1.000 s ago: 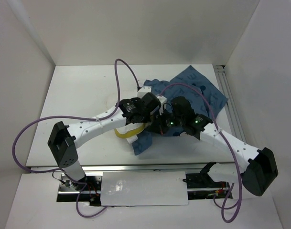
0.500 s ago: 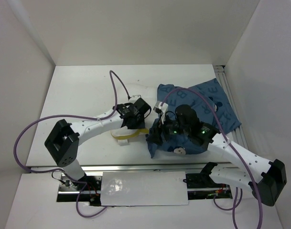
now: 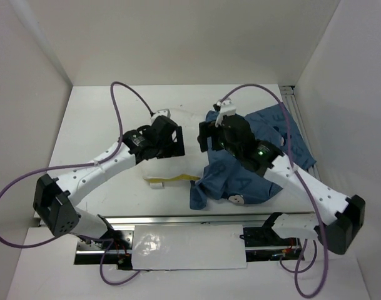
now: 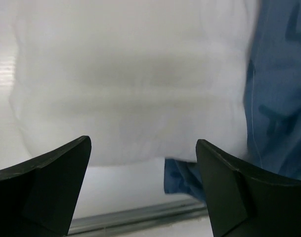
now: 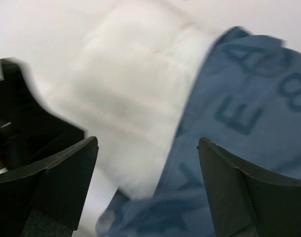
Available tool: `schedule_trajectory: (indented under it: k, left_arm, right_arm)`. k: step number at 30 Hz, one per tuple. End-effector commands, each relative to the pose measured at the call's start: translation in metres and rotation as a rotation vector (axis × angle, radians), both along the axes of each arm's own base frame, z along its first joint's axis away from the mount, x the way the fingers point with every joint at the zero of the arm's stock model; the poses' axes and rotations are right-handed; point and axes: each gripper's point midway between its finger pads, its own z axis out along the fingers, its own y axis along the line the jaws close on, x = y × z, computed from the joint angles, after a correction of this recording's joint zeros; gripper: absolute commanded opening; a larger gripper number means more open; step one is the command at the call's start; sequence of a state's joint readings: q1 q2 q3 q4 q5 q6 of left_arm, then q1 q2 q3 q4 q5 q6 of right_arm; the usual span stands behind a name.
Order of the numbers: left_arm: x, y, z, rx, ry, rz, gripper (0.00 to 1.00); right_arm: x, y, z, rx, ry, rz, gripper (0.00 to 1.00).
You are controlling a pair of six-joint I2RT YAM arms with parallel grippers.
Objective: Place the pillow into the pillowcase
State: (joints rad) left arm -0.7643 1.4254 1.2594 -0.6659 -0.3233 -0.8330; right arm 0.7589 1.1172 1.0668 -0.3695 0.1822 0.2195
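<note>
White walls (image 3: 177, 44) are enclosing a white table (image 3: 96, 125) on the left, far and right, with perhaps a metal rail (image 3: 293, 103) edging its right side.

The white table (image 3: 96, 131) is carrying two things. The pillow (image 4: 130, 84) is lying near its middle, its yellow edge trim (image 3: 171, 180) facing the near edge. The pillowcase (image 3: 240, 184) is sprawling crumpled just to the right, touching the pillow and seemingly overlapping that side, the blue-on-white border showing plainly.
</note>
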Motion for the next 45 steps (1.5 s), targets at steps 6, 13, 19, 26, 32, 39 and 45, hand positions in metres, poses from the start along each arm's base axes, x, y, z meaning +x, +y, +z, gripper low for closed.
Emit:
schedule_trajectory:
  k: [6,13,19,26,32,39,45]
  left_arm:
    - [0.117,0.025,0.002,0.011,-0.055,0.071,1.0]
    - [0.177,-0.014,-0.057,0.0,-0.024,-0.092,1.0]
    - [0.18,-0.007,-0.101,0.044,0.038,-0.071,0.89]
    - [0.17,-0.021,-0.126,-0.025,0.057,-0.142,0.0]
    - [0.173,-0.02,-0.106,-0.051,-0.051,-0.151,0.0]
    - [0.136,-0.023,-0.001,-0.107,-0.484,-0.277,0.0]
    - [0.093,-0.005,0.104,-0.126,-0.784,-0.251,0.0]
  right_arm:
    - [0.118,-0.038,-0.008,-0.142,0.026,-0.415,0.83]
    - [0.198,-0.035,-0.037,-0.238,0.082,-0.393,0.66]
    - [0.227,-0.022,-0.087,-0.288,0.176,-0.337,0.56]
    - [0.223,-0.011,-0.137,-0.31,0.3,-0.258,0.45]
    - [0.223,-0.012,-0.125,-0.295,0.296,-0.311,0.0]
    - [0.181,0.04,-0.02,-0.133,0.075,-0.089,0.0]
    - [0.138,0.063,0.038,-0.035,-0.05,0.042,0.0]
